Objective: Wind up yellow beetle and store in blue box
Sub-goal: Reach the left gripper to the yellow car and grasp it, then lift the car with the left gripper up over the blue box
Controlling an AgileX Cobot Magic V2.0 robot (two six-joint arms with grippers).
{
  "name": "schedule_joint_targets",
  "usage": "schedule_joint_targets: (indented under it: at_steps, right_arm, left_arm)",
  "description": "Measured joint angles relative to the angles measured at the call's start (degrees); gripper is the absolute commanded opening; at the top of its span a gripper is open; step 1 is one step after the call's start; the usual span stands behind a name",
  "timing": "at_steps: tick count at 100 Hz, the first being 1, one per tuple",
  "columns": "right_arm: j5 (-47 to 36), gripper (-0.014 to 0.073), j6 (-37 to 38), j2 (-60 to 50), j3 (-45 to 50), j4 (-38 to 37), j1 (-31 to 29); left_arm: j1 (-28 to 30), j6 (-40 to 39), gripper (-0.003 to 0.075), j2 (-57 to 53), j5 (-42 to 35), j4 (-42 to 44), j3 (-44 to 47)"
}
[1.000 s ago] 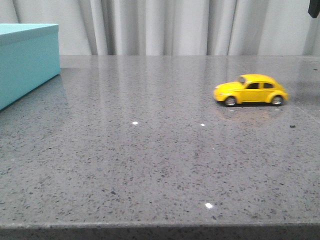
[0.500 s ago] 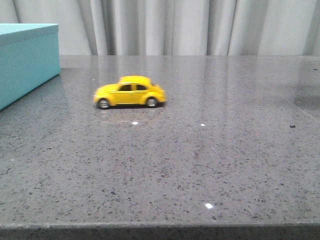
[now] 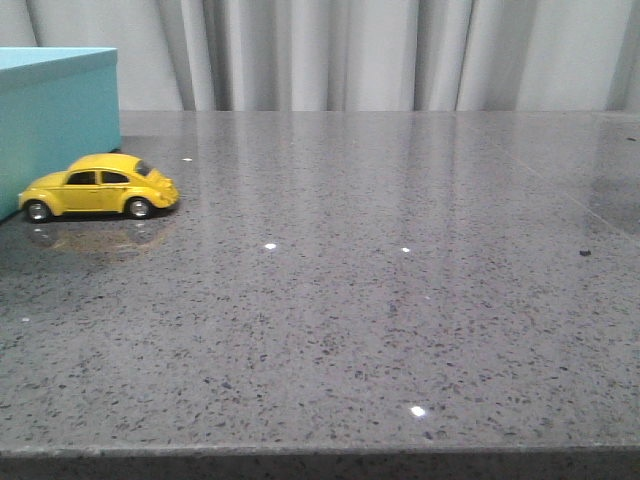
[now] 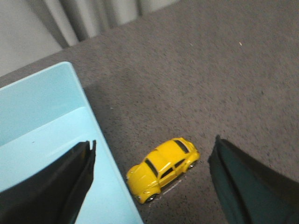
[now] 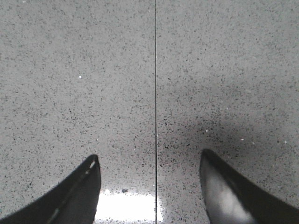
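The yellow beetle (image 3: 98,186) stands on its wheels on the grey speckled table, its nose against the side of the blue box (image 3: 55,115) at the far left. In the left wrist view the beetle (image 4: 162,169) lies below and between my open left gripper's (image 4: 154,144) fingers, its nose touching the box wall (image 4: 105,158); one finger (image 4: 56,186) hangs over the open box. My right gripper (image 5: 149,161) is open and empty above bare table. Neither gripper shows in the front view.
A thin dark seam (image 5: 155,93) runs across the tabletop under the right gripper. Pale grey curtains (image 3: 350,50) hang behind the table. The table's front edge (image 3: 320,455) runs along the bottom of the front view.
The beetle has rolled across the table from right to left and now rests against the blue box.
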Motion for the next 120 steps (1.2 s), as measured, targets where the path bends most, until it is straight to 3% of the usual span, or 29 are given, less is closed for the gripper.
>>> schedule_joint_targets:
  at_steps: [19, 46, 120]
  right_arm:
    - [0.00, 0.0468, 0.00, -2.36, 0.00, 0.00, 0.00]
    - [0.00, 0.0468, -1.46, -4.76, 0.00, 0.00, 0.00]
    - [0.36, 0.0468, -2.20, -5.93, 0.00, 0.00, 0.00]
  left_arm:
    - [-3.42, 13.04, 0.0494, 10.87, 9.06, 0.21, -8.07]
    - [-5.54, 31.25, 0.0494, 21.89, 10.32, 1.34, -10.96]
    - [-5.57, 33.36, 0.0494, 35.42, 7.12, 8.23, -11.00]
